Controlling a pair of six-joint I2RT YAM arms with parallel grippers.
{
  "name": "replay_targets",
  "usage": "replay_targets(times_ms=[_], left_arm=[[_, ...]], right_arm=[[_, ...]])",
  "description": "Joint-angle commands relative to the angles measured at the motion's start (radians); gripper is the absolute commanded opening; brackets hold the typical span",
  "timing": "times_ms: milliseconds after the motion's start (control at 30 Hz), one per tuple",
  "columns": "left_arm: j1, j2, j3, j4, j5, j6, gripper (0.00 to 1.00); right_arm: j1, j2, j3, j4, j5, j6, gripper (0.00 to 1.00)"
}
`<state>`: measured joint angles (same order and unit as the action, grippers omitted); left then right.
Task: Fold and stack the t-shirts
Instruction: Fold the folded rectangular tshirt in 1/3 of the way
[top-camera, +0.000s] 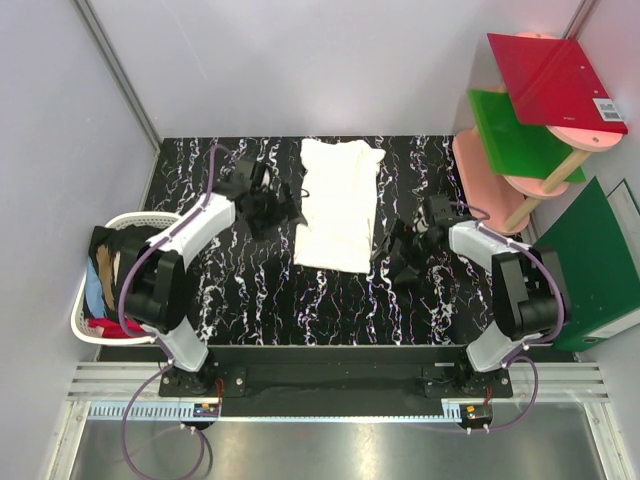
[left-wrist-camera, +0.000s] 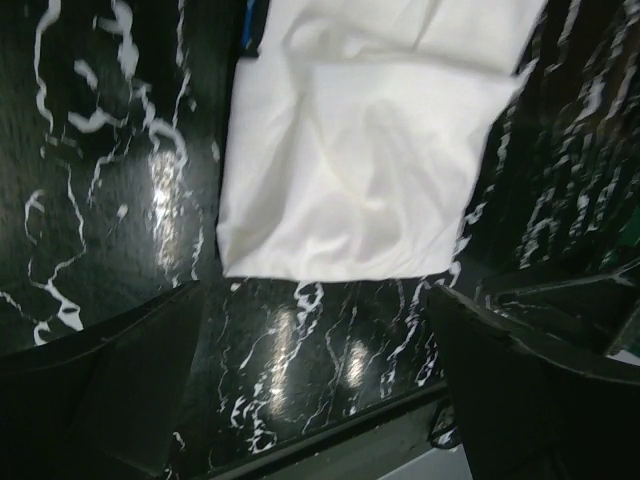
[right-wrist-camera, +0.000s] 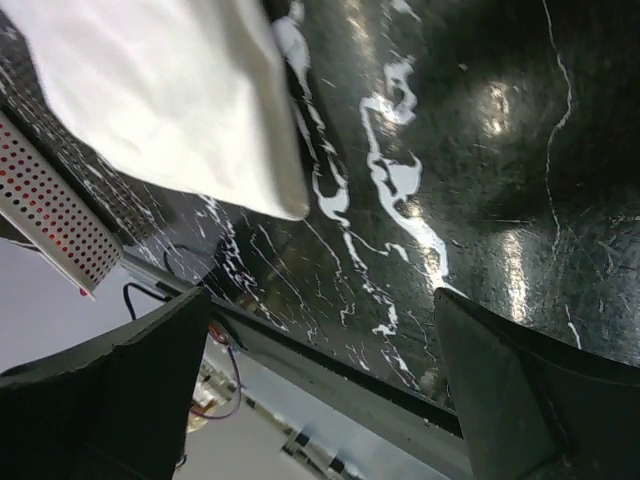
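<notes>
A cream-white t-shirt (top-camera: 338, 205) lies folded lengthwise as a long strip in the middle of the black marbled table (top-camera: 250, 300). It also shows in the left wrist view (left-wrist-camera: 360, 150) and the right wrist view (right-wrist-camera: 170, 100). My left gripper (top-camera: 268, 212) is open and empty just left of the shirt. My right gripper (top-camera: 398, 252) is open and empty just right of the shirt's near end. More t-shirts, black with tan, blue and red (top-camera: 112, 270), are piled in a white basket (top-camera: 84, 300) at the left.
Pink round shelves (top-camera: 500, 180) hold stiff red (top-camera: 555, 80) and green (top-camera: 520, 135) boards at the back right. Another green board (top-camera: 600, 260) leans at the right edge. Grey walls close in the back and left.
</notes>
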<state>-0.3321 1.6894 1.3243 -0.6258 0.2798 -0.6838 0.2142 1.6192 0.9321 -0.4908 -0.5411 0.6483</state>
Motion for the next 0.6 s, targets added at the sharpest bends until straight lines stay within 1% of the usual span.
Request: replay_targets(times_ms=[0, 33, 133, 200, 400, 467, 533, 567], left_arm=[[-0.007, 0.041, -0.169, 0.067, 0.088, -0.029, 0.94], [-0.008, 0.047, -0.210, 0.098, 0.099, -0.042, 0.92], [-0.013, 0.084, -0.247, 0.138, 0.128, -0.062, 0.88], [-0.013, 0.115, -0.255, 0.153, 0.142, -0.069, 0.87], [-0.033, 0.182, -0.199, 0.166, 0.142, -0.086, 0.85], [-0.042, 0.210, -0.180, 0.166, 0.137, -0.097, 0.84], [-0.048, 0.230, -0.148, 0.166, 0.140, -0.105, 0.83], [-0.057, 0.252, -0.137, 0.164, 0.140, -0.108, 0.79]], right_arm=[[0.002, 0.062, -0.041, 0.109, -0.098, 0.082, 1.00], [0.002, 0.089, -0.045, 0.124, -0.118, 0.091, 1.00], [0.002, 0.136, -0.046, 0.179, -0.140, 0.122, 0.99], [0.002, 0.154, -0.032, 0.210, -0.148, 0.137, 0.98], [0.004, 0.225, 0.048, 0.235, -0.174, 0.159, 0.92], [0.004, 0.254, 0.080, 0.238, -0.191, 0.159, 0.88], [0.004, 0.286, 0.102, 0.236, -0.213, 0.159, 0.80], [0.004, 0.295, 0.118, 0.239, -0.220, 0.163, 0.78]])
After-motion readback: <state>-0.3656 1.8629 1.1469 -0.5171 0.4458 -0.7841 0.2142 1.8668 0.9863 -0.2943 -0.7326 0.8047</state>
